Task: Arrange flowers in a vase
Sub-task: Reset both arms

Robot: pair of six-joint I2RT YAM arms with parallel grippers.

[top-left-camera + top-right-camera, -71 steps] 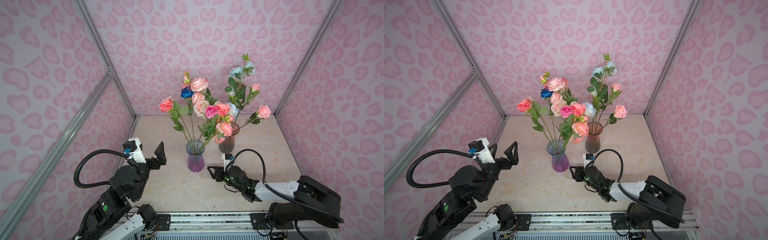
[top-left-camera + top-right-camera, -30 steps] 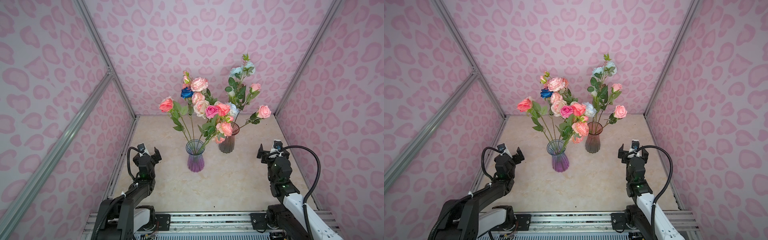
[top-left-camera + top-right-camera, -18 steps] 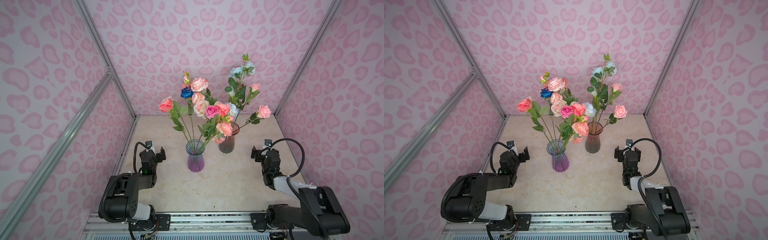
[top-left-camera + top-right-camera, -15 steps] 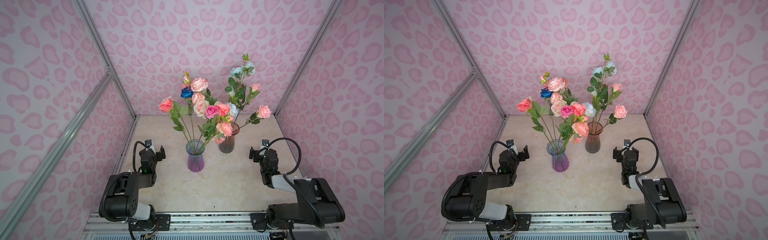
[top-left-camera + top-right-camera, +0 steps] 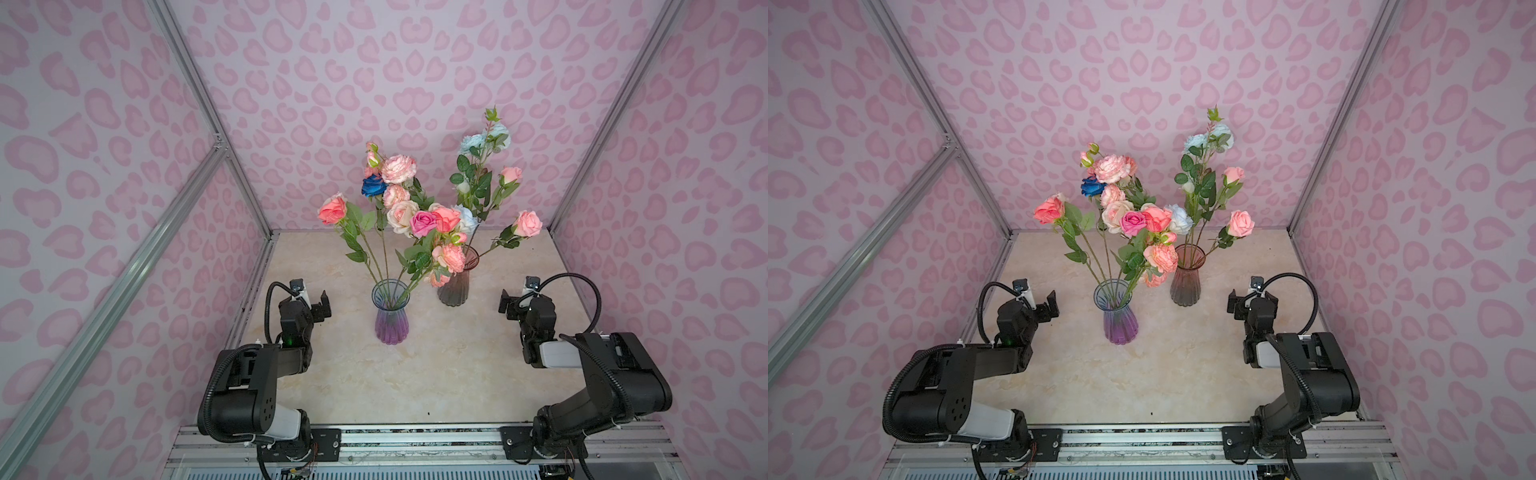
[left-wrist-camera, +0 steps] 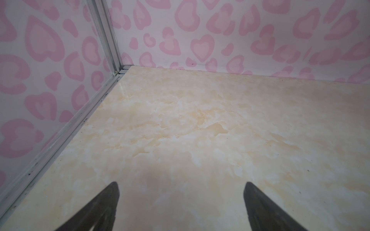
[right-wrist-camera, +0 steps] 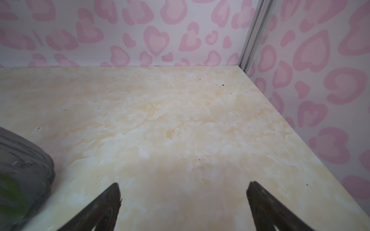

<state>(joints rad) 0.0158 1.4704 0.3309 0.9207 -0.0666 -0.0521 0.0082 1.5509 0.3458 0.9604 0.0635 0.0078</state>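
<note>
The flowers (image 5: 422, 223) (image 5: 1133, 222) all stand in vases, none lying on the marbled cream tabletop (image 5: 415, 374) (image 5: 1142, 374). Most of them rise from a ribbed purple glass vase (image 5: 390, 320) (image 5: 1120, 322) near the middle of the tabletop. Their green stems fan out from its mouth to a coral rose (image 5: 333, 210) leaning to its left, a dark blue rose (image 5: 374, 187) (image 5: 1093, 188) high above it, and cream, magenta and pink blooms clustered above and to its right. Just behind the purple vase and to its right stands a smoky dark glass vase (image 5: 454, 284) (image 5: 1185, 282), apart from it though the leaning blooms overlap its rim in both top views. The dark vase holds taller stems topped by pale blue blooms (image 5: 484, 139) (image 5: 1208, 135) and a pink rose (image 5: 528, 223) (image 5: 1241, 223) stretching away to the right. The left fingers (image 5: 324, 300) (image 5: 1052, 300) sit low to the left of the purple vase, well apart from it. They are spread wide with only bare tabletop between them, as the left wrist view (image 6: 104, 208) shows. The right fingers (image 5: 504, 301) (image 5: 1232, 301) sit well to the right of the purple vase, beyond the dark vase. They too are spread wide and hold nothing (image 7: 266, 208); the dark vase's base (image 7: 22, 174), with green stems visible inside, shows beside one finger without touching it. Pink heart-patterned walls (image 5: 374, 83) enclose the tabletop on three sides.
</note>
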